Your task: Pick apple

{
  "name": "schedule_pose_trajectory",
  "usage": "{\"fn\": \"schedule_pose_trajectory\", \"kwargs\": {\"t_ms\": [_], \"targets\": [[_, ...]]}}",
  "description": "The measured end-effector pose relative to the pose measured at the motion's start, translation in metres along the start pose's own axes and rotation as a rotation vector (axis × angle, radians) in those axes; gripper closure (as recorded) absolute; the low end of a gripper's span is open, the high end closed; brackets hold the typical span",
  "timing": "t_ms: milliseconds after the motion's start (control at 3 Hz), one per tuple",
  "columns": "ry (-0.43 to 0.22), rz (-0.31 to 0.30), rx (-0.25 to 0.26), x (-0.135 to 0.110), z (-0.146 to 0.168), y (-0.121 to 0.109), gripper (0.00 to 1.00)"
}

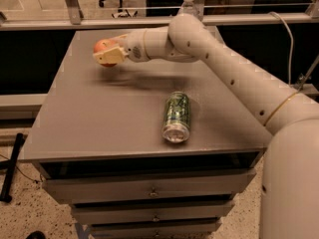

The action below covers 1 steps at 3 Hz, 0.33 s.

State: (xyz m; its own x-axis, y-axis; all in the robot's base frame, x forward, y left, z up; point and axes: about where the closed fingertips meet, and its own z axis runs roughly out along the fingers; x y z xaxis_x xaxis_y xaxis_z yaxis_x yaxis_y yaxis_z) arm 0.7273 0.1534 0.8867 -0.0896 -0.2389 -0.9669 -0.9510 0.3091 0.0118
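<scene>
The apple point(103, 46) is small, round and red-orange, at the far left of the grey table point(89, 113). My gripper point(106, 53) reaches in from the right on the white arm and is shut on the apple. Its pale fingers point(106, 58) wrap the apple's near side. The apple is held a little above the table top, with a shadow under it.
A green drink can point(176, 116) lies on its side in the middle of the table. A clear plastic bottle point(188, 2) stands at the back edge behind my arm. Drawers run below the table's front edge. A rail runs along the back.
</scene>
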Motion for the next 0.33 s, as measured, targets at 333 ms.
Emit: {"fn": "schedule_pose_trajectory", "kwargs": {"t_ms": [333], "targets": [[-0.002,0.002,0.003,0.0007,-0.004,-0.001,1.0]]}}
